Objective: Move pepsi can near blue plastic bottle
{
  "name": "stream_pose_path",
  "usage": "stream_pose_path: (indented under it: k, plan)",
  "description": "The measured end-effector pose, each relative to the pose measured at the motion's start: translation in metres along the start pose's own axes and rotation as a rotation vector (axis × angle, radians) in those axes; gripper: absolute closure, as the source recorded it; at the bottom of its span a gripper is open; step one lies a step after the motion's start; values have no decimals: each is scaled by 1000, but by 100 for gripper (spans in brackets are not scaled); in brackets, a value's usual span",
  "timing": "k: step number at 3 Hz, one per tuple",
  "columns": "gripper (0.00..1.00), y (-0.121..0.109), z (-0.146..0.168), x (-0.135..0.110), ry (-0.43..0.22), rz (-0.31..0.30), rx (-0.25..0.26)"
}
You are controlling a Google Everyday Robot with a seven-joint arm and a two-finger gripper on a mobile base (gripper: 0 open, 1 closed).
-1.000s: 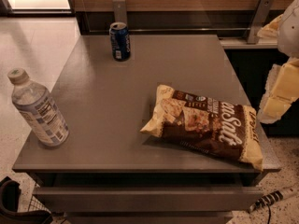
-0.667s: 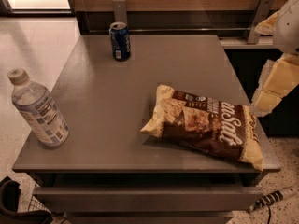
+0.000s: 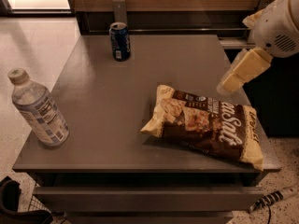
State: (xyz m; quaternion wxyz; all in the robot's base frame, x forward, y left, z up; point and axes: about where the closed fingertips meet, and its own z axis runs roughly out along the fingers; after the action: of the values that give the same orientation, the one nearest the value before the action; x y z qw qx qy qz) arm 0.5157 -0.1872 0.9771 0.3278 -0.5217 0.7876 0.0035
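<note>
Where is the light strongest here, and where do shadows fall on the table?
In the camera view, the pale floor at upper left is brightest; the brown-and-cream snack bag and the clear blue plastic bottle cast short dark shadows on the grey table; the silver top of the small dark blue pepsi can catches light; the cream gripper hangs over the table's right edge.
</note>
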Motion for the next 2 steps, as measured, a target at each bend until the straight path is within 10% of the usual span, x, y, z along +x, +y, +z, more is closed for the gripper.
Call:
stream_pose_path:
  k: [2]
  plan:
    - [0, -28, 64, -76, -463, 132, 49]
